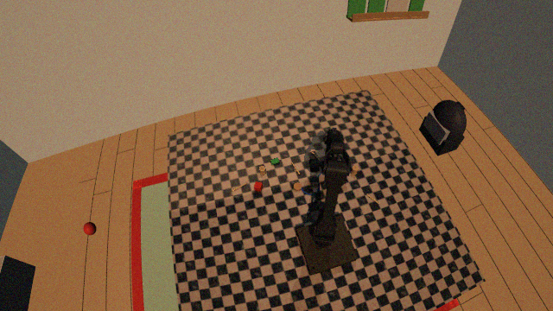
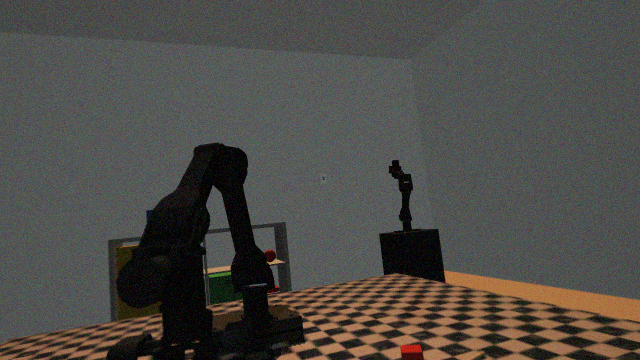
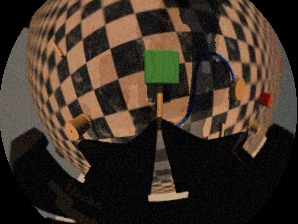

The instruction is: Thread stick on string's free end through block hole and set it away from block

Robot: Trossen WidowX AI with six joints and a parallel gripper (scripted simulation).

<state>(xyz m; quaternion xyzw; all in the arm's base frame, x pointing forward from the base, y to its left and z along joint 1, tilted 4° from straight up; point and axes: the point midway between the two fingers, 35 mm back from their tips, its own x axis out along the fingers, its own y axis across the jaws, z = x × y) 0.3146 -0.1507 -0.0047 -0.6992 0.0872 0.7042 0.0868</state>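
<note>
One thin wooden stick (image 3: 159, 105), pincer-held (image 3: 159, 120), blue-stringed.

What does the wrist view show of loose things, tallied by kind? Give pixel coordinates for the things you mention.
Green block (image 3: 161, 67): 1
Red cube (image 1: 257, 187) (image 2: 412, 352) (image 3: 266, 99): 1
Button (image 1: 297, 187) (image 3: 240, 89): 1
Cylinders (image 1: 354, 170) (image 1: 262, 169) (image 3: 75, 130) (image 3: 254, 126): 2
Sticks (image 1: 372, 199) (image 1: 295, 168) (image 3: 159, 105) (image 3: 58, 49) (image 3: 223, 130): 3, one in the gripper (image 3: 159, 122)
String (image 3: 193, 90): 1
Total: 9

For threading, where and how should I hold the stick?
Probably by the end near the blue string, from above, fingers on its long sides: the stick is thin and straight, and its other end, pointing toward the green block, should stay free.
</note>
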